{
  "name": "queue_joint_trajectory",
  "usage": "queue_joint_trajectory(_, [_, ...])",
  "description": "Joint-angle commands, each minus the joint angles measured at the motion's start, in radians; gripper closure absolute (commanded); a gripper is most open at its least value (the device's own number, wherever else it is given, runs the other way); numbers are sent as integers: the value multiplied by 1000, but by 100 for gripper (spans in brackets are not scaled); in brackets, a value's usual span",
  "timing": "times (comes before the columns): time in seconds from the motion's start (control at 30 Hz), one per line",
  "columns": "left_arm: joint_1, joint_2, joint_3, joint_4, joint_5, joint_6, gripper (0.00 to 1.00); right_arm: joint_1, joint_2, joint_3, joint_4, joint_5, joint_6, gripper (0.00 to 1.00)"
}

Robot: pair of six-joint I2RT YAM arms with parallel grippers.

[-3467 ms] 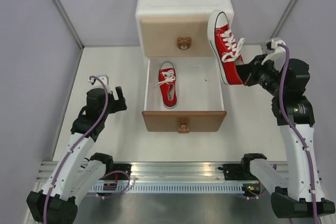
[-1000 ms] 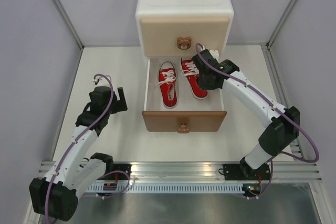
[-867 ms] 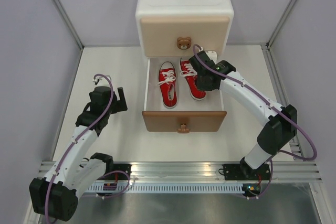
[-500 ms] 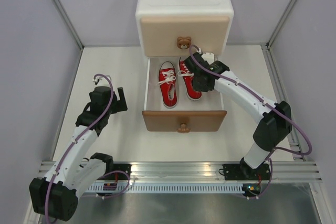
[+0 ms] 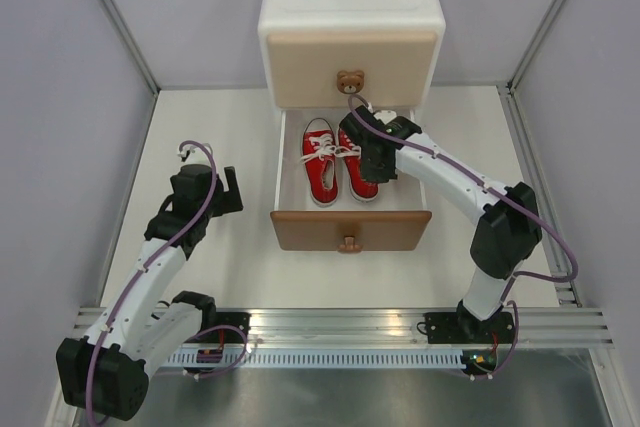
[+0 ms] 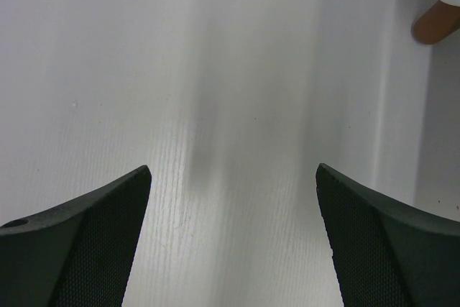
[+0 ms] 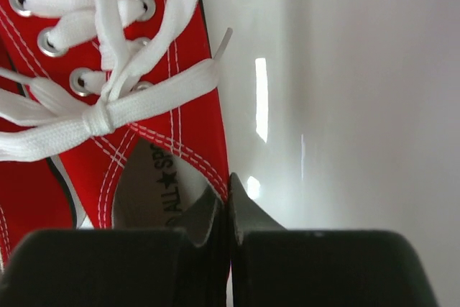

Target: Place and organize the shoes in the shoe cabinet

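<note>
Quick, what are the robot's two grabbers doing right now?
Left gripper: open, holding nothing.
Right gripper: closed on the side edge of a red sneaker.

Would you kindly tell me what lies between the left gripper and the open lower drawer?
Nothing but bare table; the top view shows it between left gripper and lower drawer.

Right wrist view: one print is legible, in dark letters on the pale grey insole (image 7: 147, 190) of the red canvas sneaker with white laces (image 7: 172, 116). It reads "ALL", a star symbol, then "S" and a further letter cut off at the sneaker's red collar edge. The lettering runs slantwise along the insole. Nothing else is legible in any view.
</note>
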Motion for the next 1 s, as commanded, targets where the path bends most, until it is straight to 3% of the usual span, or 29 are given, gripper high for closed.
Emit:
queue_joint_trajectory(0.0, [-4, 1, 7, 36, 0, 31, 2, -20, 27, 18, 123, -13, -9, 97])
queue_joint_trajectory(0.27, [-4, 1, 7, 36, -4, 31, 2, -22, 30, -1, 187, 4, 46, 96])
queue_joint_trajectory(0.57, [-4, 1, 8, 38, -6, 31, 2, -22, -71, -41, 199, 182, 89, 100])
queue_joint_trajectory(0.97, [-4, 7, 8, 36, -6, 33, 2, -20, -77, -65, 202, 179, 95, 100])
